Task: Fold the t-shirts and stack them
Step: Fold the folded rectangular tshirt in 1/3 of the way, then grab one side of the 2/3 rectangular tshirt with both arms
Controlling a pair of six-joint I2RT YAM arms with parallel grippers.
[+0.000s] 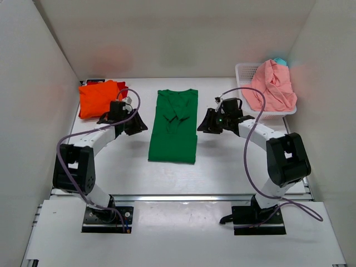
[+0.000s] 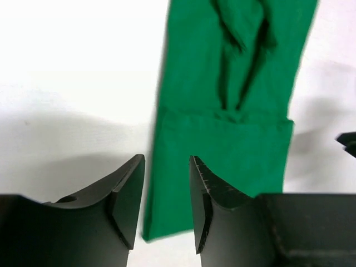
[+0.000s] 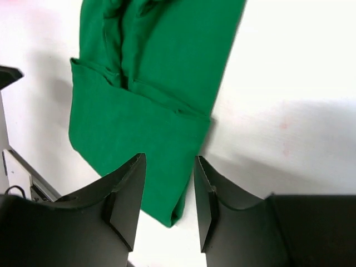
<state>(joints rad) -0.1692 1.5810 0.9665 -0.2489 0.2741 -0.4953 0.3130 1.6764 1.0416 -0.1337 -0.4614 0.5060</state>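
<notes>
Nearest, over the white table point(image 1: 222, 161): the left gripper point(image 1: 140, 127) just left of the green shirt point(image 1: 173, 125), and the right gripper point(image 1: 203, 127) just right of it, both aimed inward at about mid-length.

At the left gripper point(image 2: 167, 167): a narrow gap between the jaws, nothing gripped, with the left edge of the shirt point(image 2: 233, 128) showing through that gap. Touching neither cloth nor table.

At the right gripper point(image 3: 169, 164): the same slight gap, likewise empty, poised above the shirt's point(image 3: 150, 94) right edge at about mid-length.

Between the two, flat on the table: the green shirt, folded into a long narrow strip, sleeves tucked in, collar at the far end, a fold line across the near part.

Farther back, at the far left: an orange shirt point(image 1: 99, 97), folded. At the far right: a white basket point(image 1: 245, 71) with a pink shirt point(image 1: 272, 83) crumpled and draped over its rim.
</notes>
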